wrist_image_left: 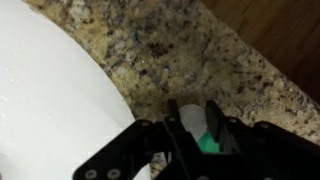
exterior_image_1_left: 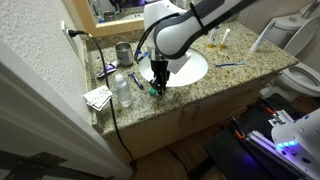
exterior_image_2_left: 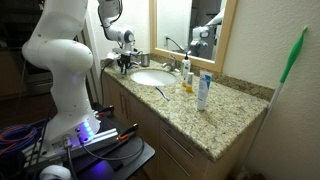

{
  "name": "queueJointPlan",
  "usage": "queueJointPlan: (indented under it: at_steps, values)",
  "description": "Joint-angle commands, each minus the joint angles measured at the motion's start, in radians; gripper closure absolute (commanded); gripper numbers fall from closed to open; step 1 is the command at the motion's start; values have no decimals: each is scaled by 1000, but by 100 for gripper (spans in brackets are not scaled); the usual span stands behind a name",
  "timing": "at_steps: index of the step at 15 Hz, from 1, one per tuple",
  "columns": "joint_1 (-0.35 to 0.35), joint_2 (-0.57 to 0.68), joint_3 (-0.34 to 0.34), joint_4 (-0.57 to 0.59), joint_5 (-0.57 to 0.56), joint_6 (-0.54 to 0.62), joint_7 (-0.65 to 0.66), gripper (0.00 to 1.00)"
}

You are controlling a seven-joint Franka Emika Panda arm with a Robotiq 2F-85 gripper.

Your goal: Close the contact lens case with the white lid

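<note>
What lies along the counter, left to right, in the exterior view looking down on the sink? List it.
Folded white paper → clear bottle → gripper → blue-handled toothbrush → toilet, beyond the counter's end.

Arm: glossy white rounded shells, black bands at joints. Black cable loops along the wrist. Tool: black, 2 fingers on black linkages. Base shows a blue-violet light strip in both exterior views.
</note>
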Motion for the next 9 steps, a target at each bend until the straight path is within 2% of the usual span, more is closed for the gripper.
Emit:
queueJointPlan:
  at_steps: [1, 9]
  values:
    - [3, 10, -1, 14, 5, -11, -9, 92]
    - [8, 7, 1, 11, 4, -5, -9, 92]
